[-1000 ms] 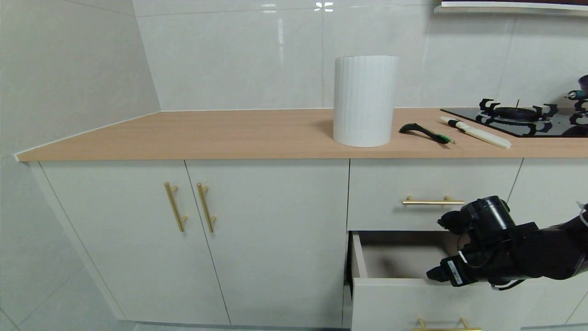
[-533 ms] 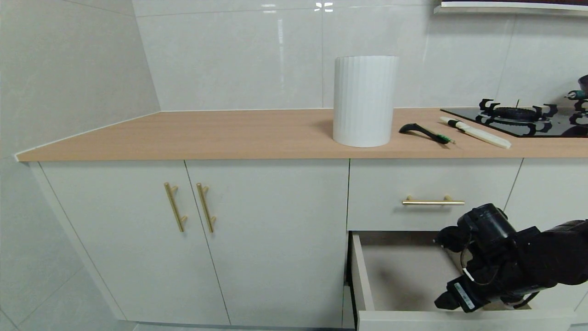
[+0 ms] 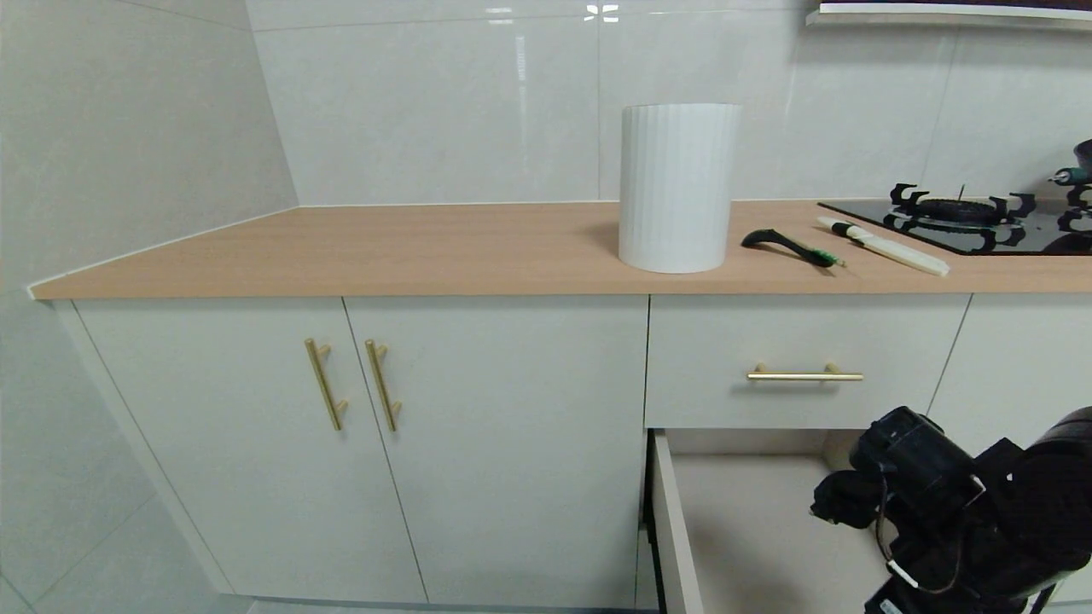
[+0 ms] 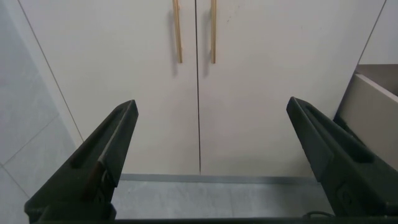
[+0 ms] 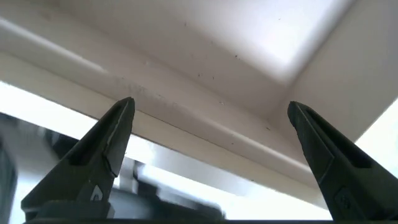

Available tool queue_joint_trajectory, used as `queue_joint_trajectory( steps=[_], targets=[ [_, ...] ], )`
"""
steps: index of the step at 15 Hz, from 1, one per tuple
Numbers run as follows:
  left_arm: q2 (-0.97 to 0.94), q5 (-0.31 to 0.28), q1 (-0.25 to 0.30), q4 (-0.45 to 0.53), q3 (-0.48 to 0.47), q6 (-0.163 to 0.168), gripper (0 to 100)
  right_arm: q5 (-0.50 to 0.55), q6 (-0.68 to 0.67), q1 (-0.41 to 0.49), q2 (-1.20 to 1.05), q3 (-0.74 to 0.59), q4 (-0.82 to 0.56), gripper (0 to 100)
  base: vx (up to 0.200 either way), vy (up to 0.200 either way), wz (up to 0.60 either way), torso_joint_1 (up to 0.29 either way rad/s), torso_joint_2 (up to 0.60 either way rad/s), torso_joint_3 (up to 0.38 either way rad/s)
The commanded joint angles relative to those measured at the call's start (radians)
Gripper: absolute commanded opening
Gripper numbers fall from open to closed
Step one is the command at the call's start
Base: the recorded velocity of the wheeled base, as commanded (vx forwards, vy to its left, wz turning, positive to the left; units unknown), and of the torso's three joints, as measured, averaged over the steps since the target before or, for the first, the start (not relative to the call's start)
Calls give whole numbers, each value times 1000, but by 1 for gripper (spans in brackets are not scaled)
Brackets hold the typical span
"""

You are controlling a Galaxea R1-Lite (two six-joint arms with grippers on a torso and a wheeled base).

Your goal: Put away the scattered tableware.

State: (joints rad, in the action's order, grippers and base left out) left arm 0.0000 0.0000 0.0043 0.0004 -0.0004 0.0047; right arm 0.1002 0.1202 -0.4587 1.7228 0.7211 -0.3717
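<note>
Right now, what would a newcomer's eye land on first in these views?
The tall white ribbed container on the wooden countertop stands out first. A black-handled utensil and what looks like a cream knife lie beside it, toward the gas stove. Below them the lower drawer stands open, bare as far as it shows, with the open right gripper at it.

A kitchen: tiled wall (image 3: 444, 102), wooden countertop (image 3: 384, 247), gas hob (image 3: 964, 223) (black grates), white cabinets (image 3: 256, 443).
</note>
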Motion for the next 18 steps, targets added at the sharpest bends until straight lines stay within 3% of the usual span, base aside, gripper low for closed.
queue_joint_trajectory(
  steps=[1, 4, 6, 10, 14, 18],
  targets=[
    [0, 0, 0, 0, 0, 0, 100, 9, 4, -37, -32, 1, -29, 100, 0, 0, 0, 0, 0, 0],
    [0, 0, 0, 0, 0, 0, 100, 12, 1, -52, -31, 24, -65, 100, 0, 0, 0, 0, 0, 0],
    [0, 2, 0, 0, 0, 0, 100, 12, -36, -12, -49, 77, -62, 100, 0, 0, 0, 0, 0, 0],
    [0, 0, 0, 0, 0, 0, 100, -7, -260, 57, -134, 196, -16, 100, 0, 0, 0, 0, 0, 0],
    [0, 0, 0, 0, 0, 0, 100, -14, -257, 166, -207, 155, 162, 100, 0, 0, 0, 0, 0, 0],
    [0, 0, 0, 0, 0, 1, 100, -10, -255, 176, -224, 155, 178, 100, 0, 0, 0, 0, 0, 0]
  ],
)
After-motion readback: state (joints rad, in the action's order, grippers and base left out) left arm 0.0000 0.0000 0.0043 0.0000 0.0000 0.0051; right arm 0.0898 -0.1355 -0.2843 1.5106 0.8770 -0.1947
